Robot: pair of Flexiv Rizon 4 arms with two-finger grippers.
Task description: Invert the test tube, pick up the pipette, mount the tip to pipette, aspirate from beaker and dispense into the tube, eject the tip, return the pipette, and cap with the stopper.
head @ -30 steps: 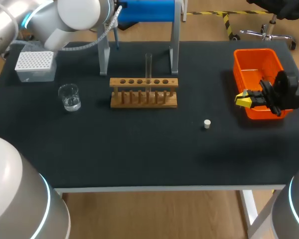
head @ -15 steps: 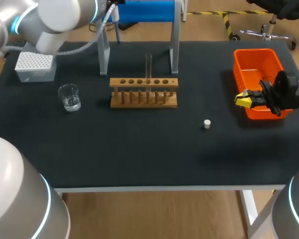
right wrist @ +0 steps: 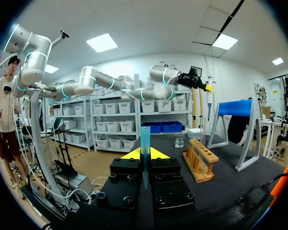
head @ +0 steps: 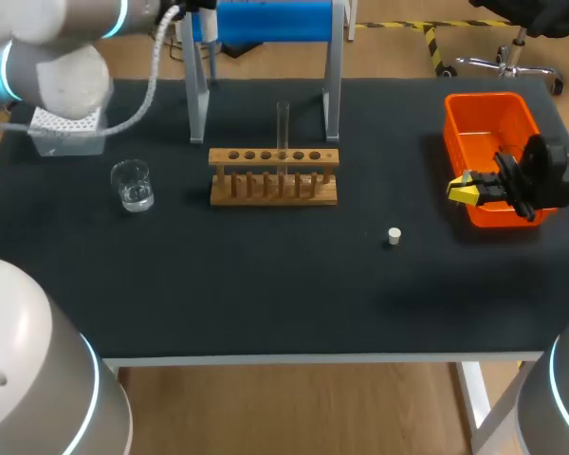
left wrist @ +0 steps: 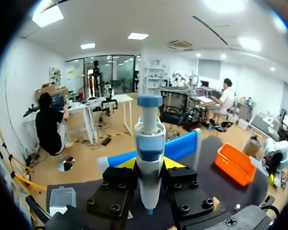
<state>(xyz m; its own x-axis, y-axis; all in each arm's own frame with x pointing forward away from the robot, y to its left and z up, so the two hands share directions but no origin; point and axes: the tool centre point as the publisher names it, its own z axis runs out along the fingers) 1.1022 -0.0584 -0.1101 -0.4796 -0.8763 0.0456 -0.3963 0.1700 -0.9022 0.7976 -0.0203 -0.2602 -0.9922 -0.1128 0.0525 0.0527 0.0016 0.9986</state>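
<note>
Table [head: 266, 284]: your black top is spreading wide below you.
Front edge [head: 313, 359]: a pale strip is running along it.
Leg [head: 473, 398]: white, standing under your right corner.

I find the rack [head: 273, 177] mid-table, with 1 test tube [head: 283, 125] standing in it. The beaker [head: 132, 185] is left of the rack, the tip box [head: 68, 128] behind the beaker. The stopper [head: 394, 236] lies right-front of the rack, and the bin [head: 488, 142] is far right.

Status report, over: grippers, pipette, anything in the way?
Left gripper shut on blue-and-white pipette, held above the table. Right gripper shut, at orange plastic bin. Left arm and its hose partly blocking white tip box.
</note>
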